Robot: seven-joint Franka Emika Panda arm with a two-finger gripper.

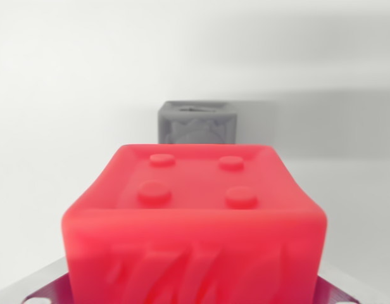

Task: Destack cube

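Red studded plastic cube [194,215] is seen gripped in the hand [194,288]; if released early, a tumble toward the grey cube [197,122] on the white tabletop [56,126] is risked.

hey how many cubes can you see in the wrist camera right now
2. A red cube fills the near foreground, and a grey cube sits behind it, farther from the camera. The red cube blocks much of the view, so others may be hidden.
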